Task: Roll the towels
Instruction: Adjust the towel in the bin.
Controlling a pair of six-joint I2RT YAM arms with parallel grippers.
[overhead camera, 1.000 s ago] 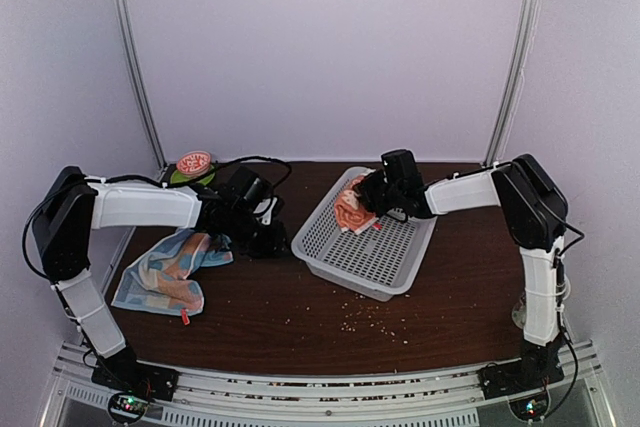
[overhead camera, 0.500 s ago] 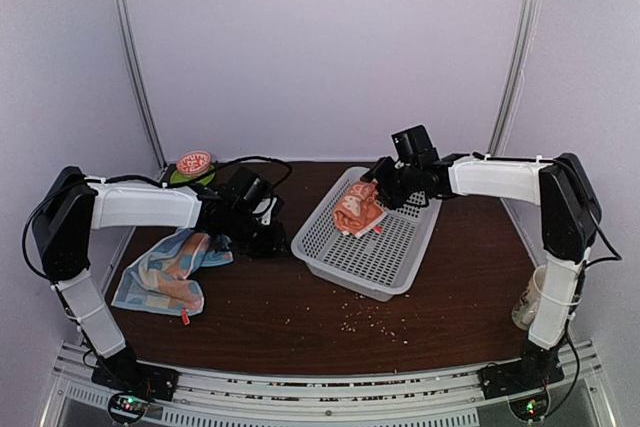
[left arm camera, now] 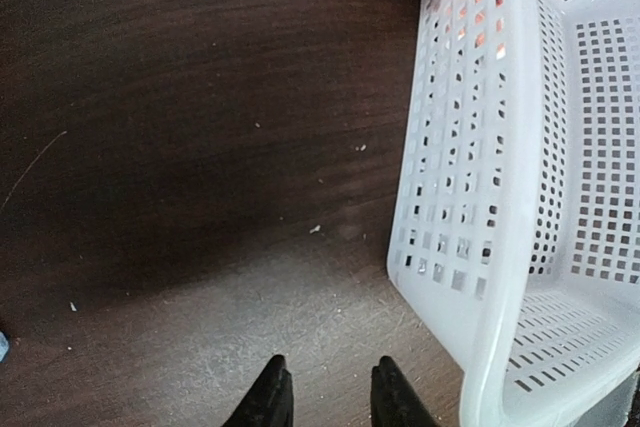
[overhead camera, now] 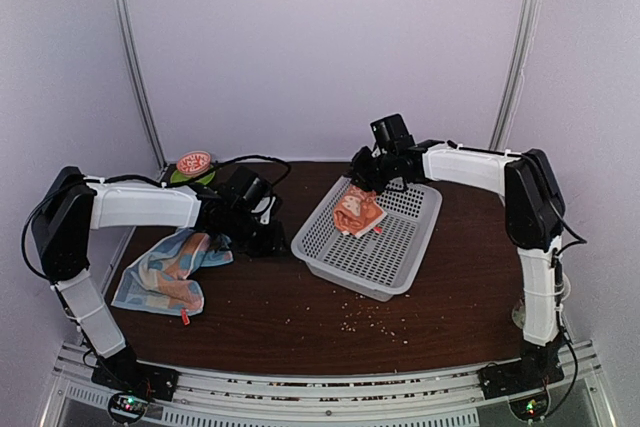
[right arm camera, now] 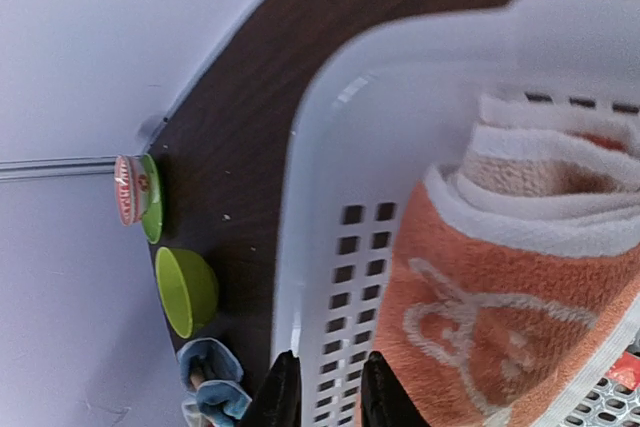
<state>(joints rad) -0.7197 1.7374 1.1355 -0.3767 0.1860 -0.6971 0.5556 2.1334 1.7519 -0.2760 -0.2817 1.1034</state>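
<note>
Orange towel [overhead camera: 356, 213] is seen rolled up in the upper-left corner of the white basket [overhead camera: 395, 259], at the centre of the top view. Right gripper [right arm camera: 325, 399] is parted only narrowly, with nothing held. In its wrist view the fingers [right arm camera: 279, 393] are framed over the basket's perforated wall, with the roll just right of them. Contact with the wall cannot be told. Left gripper [left arm camera: 328, 403] is likewise narrowly parted and empty, set low over bare table [left arm camera: 180, 147], the basket's corner just to its right. Light-blue towel [overhead camera: 165, 272] is seen crumpled and unrolled at the left of the top view, close to the left gripper and well apart from the right; its print is too blurred to read. In the right wrist view it is cut off at the lower left, below a green bowl [right arm camera: 187, 290]. Finger bases are cut off by the lower frame edge in both wrist views.
</note>
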